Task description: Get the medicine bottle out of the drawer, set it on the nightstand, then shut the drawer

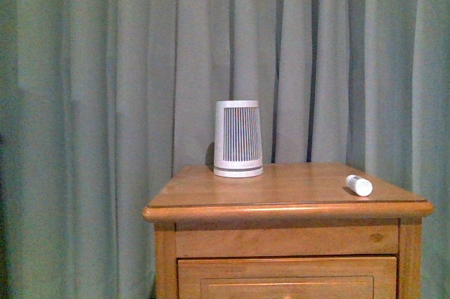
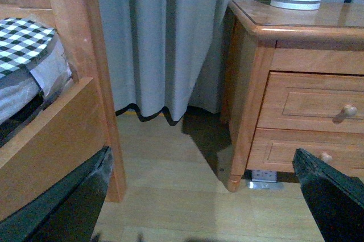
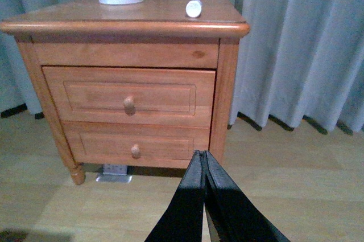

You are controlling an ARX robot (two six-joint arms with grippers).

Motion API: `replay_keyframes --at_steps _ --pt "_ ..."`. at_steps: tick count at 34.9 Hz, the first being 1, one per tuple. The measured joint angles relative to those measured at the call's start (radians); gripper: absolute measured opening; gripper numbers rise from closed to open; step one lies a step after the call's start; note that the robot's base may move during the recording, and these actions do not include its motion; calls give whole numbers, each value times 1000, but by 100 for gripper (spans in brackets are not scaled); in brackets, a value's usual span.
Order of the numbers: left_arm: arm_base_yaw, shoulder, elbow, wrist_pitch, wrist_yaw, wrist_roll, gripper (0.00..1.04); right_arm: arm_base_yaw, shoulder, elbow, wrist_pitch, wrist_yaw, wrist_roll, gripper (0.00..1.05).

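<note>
Right wrist view shows the bottle (image 3: 194,8) lying near the nightstand's (image 3: 131,25) front right corner, drawer (image 3: 129,95) flush; right end effector (image 3: 203,162) closed empty, left end effector (image 2: 205,196) wide open: only retreating remains.

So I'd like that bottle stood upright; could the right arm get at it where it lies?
Probably yes: the medicine bottle lies exposed near the nightstand top's edge, nothing between, but the right gripper is shut and low.

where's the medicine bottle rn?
In the front view the medicine bottle lies on its side on the nightstand top, near the front right corner, right of the ribbed white device.
</note>
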Motion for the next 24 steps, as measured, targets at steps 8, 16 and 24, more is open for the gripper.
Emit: replay_keyframes --at_steps 8,16,24 --pt "0 0 0 0 0 0 98 0 -40 0 -18 -2 0 3" --pt "0 0 0 0 0 0 98 0 -40 0 -19 -1 -1 41" --pt "0 0 0 0 0 0 98 0 -40 0 -19 -2 -1 80"
